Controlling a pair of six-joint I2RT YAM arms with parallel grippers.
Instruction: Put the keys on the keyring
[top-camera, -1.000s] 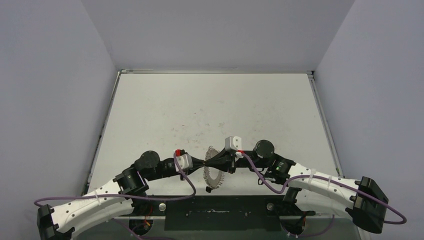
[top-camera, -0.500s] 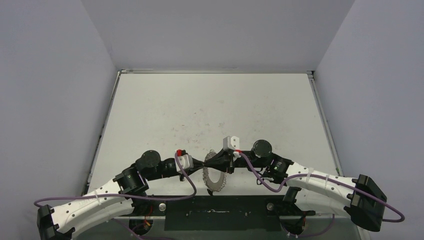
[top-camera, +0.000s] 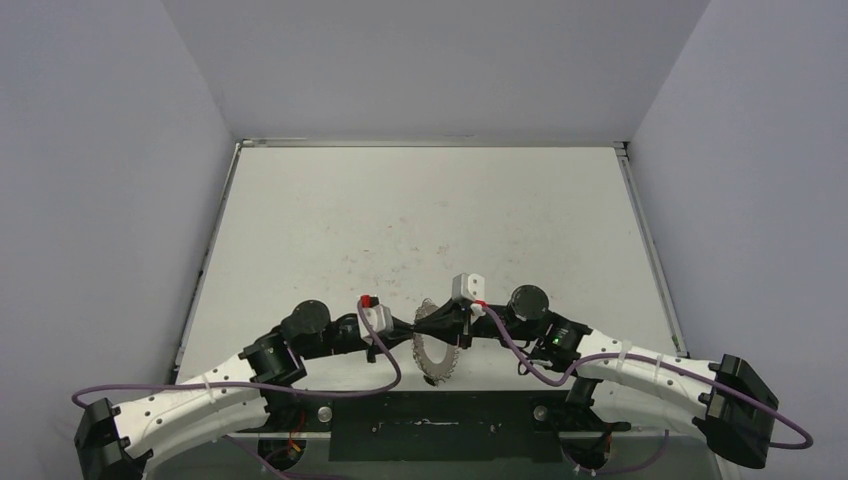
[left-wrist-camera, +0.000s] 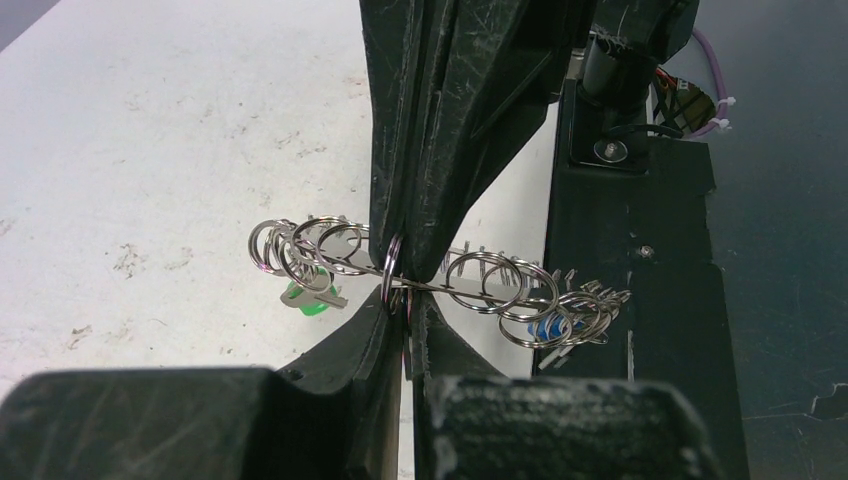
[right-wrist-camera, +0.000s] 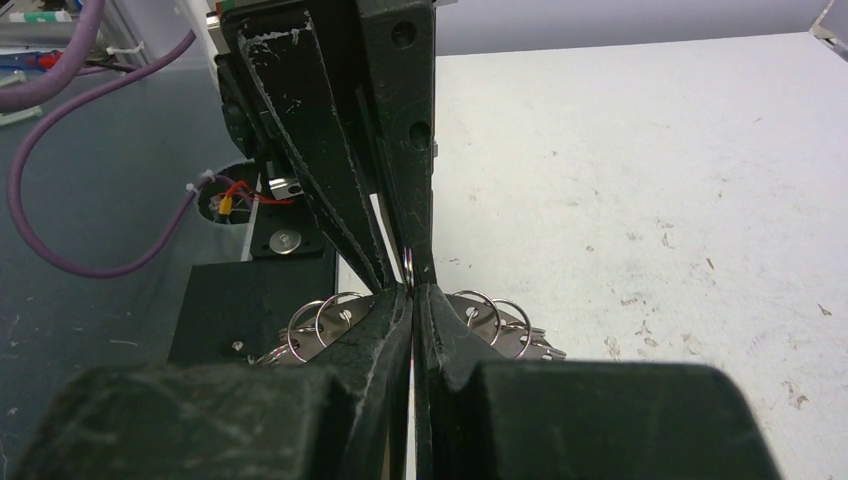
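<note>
The keyring (top-camera: 437, 354) is a silvery disc rimmed with several small loops, held on edge above the table's near edge between both grippers. My left gripper (top-camera: 418, 326) is shut on its rim from the left, with one small loop edge-on at its tips (left-wrist-camera: 405, 303). My right gripper (top-camera: 442, 323) is shut on the rim from the right (right-wrist-camera: 412, 292). The two sets of fingertips almost touch. In the left wrist view the keyring (left-wrist-camera: 480, 284) carries a green-headed key (left-wrist-camera: 305, 297) and a blue-headed key (left-wrist-camera: 545, 330). The black-headed keys are not visible.
The white table (top-camera: 400, 220) stretches away behind the grippers, walled on three sides. A black base plate (top-camera: 430, 420) lies directly under the keyring at the near edge. Purple cables (top-camera: 385, 365) loop from both wrists.
Both grippers and the keyring have shifted slightly right. The left arm has lowered slightly. Both grips are unchanged.
</note>
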